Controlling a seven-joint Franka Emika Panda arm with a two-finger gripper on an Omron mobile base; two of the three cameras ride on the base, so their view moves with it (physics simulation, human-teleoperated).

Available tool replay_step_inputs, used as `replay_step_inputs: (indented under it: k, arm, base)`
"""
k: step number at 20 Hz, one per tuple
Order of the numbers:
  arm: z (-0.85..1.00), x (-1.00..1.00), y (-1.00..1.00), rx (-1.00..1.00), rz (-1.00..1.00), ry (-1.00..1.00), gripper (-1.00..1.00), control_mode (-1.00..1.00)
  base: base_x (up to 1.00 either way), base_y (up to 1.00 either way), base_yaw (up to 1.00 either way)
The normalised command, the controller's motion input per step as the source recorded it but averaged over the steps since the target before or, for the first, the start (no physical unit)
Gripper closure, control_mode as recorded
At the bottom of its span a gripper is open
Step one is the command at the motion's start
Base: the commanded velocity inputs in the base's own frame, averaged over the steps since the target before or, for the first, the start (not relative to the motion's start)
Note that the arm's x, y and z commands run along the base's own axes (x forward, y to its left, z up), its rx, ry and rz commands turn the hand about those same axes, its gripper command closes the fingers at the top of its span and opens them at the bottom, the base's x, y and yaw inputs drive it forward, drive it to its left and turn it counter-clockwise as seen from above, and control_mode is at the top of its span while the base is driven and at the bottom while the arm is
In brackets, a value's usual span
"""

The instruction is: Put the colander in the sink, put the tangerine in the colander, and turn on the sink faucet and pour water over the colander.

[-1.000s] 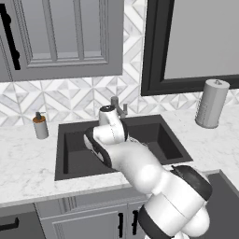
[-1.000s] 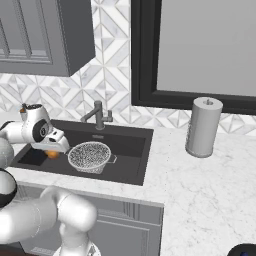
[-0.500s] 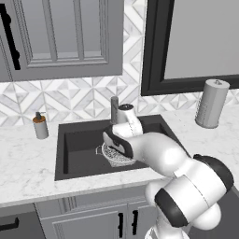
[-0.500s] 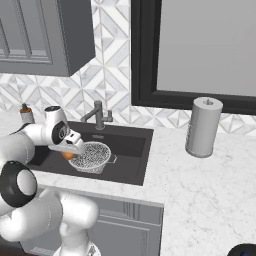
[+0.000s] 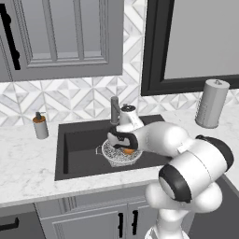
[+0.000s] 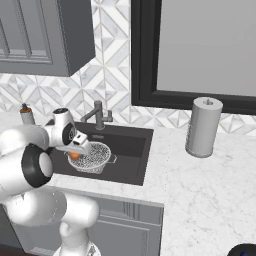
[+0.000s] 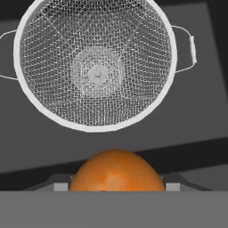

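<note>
claw point(image 7: 115, 189) pinching tangerine point(image 7: 116, 171) | colander point(image 7: 95, 62) upright in sink point(image 7: 196, 111), handles probably sideways

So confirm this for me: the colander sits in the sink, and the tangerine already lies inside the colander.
Not quite. The colander does sit in the sink, but the tangerine is held in the hand above it; the hand view shows the colander bowl empty.

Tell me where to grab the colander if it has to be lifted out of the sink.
Take the colander by its rim beside a side handle, coming straight down from above. It sits upright in the sink, its open top facing up and the thin rim exposed. The hand first has to release the tangerine.
</note>
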Motion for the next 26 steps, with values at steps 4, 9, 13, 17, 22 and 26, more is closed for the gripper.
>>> replay_step_inputs:
  k: [4,9,13,17,22,26]
  arm:
    - [-0.37,0.06,0.00,0.00,-0.01,0.00,1.00,-1.00]
    - [-0.16,0.17,0.02,0.00,-0.03,0.00,1.00,-1.00]
    - [-0.07,0.28,0.07,0.00,-0.01,0.00,1.00,-1.00]
    - [-0.15,0.17,0.06,0.00,-0.02,0.00,1.00,-1.00]
    - [-0.27,0.11,0.05,0.00,-0.01,0.00,1.00,-1.00]
    - [-0.24,0.15,0.02,0.00,-0.01,0.00,1.00,-1.00]
  base:
    - [0.00,0.00,0.00]
    - [0.00,0.00,0.00]
    - [0.00,0.00,0.00]
    - [0.00,0.00,0.00]
    - [0.00,0.00,0.00]
    - [0.00,0.00,0.00]
